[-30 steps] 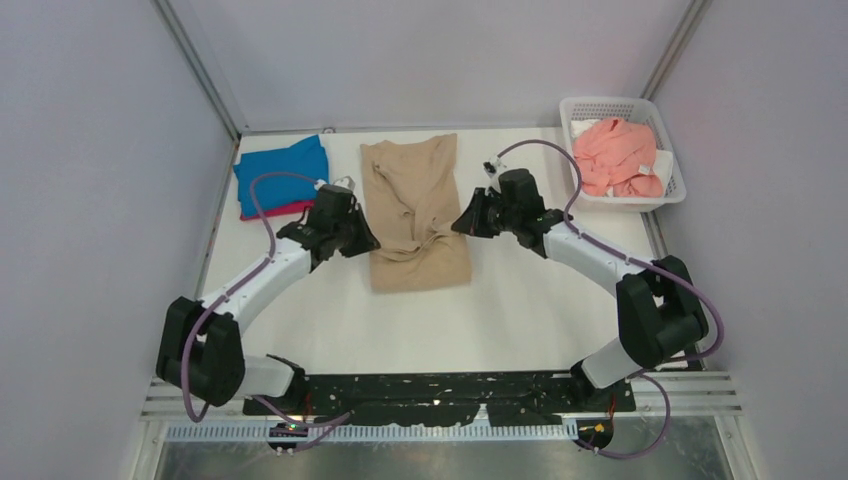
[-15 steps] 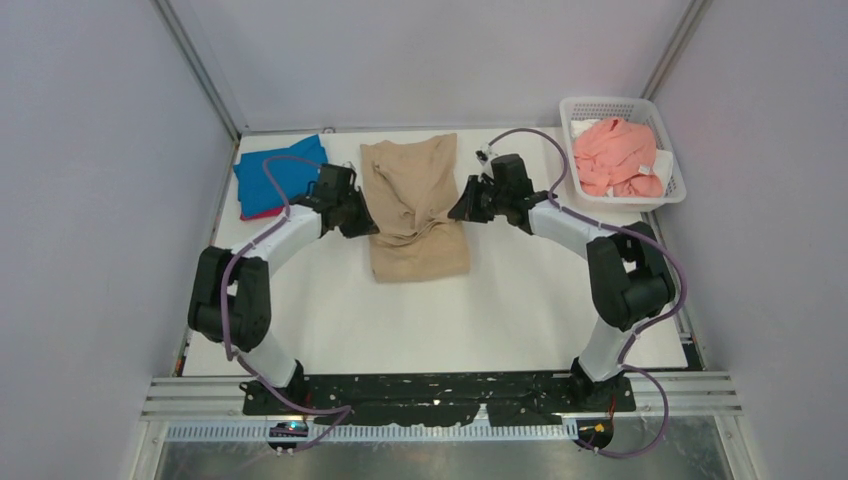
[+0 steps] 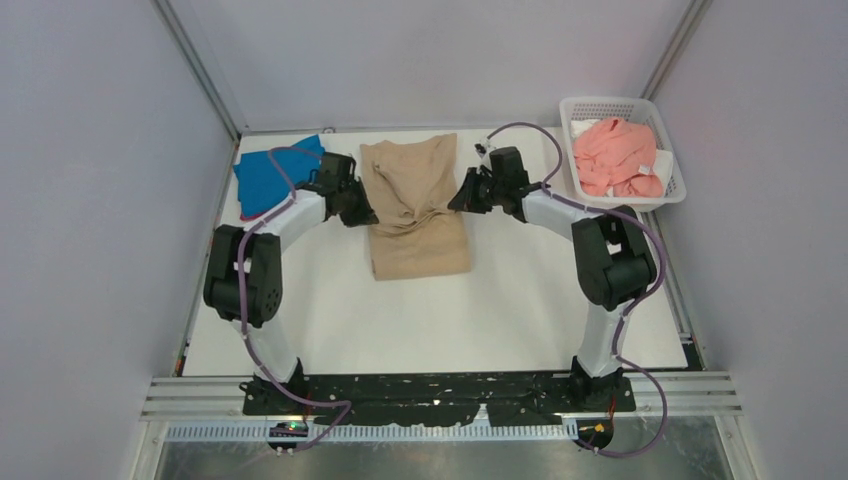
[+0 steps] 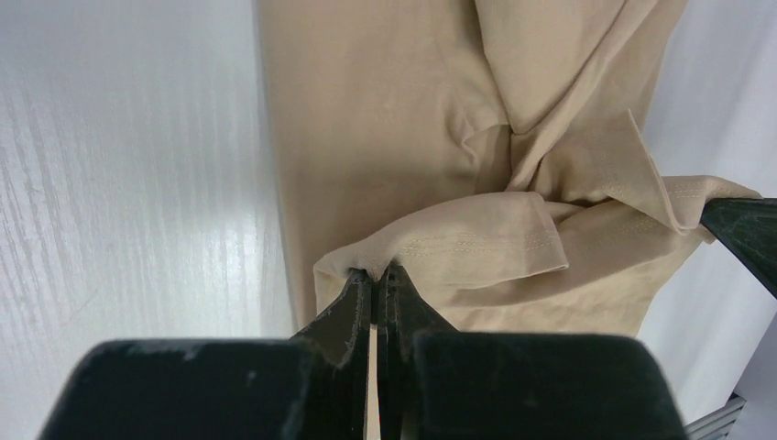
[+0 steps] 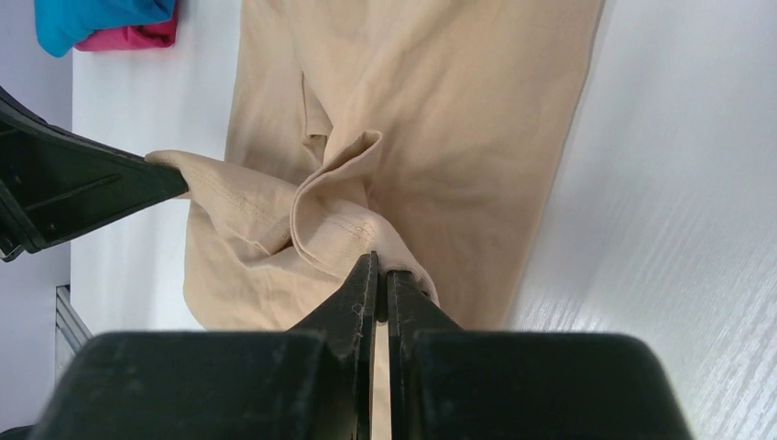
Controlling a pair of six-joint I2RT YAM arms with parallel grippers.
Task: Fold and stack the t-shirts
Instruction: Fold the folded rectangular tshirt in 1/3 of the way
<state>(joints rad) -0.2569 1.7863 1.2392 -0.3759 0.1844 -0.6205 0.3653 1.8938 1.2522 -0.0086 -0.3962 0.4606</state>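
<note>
Left tool and right tool each pinch the tan t-shirt hem by thin corners (minimal bite); uneven travel risks slippage, skewing the fold.

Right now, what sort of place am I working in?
Probably a lab test cell, not a home laundry: plain panel walls box in a white table, with a pink shirt staged in a mesh basket.

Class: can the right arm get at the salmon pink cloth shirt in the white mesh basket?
Likely not yet: the right gripper is shut on the tan-beige cloth shirt, though nothing lies between it and the white mesh basket.
</note>
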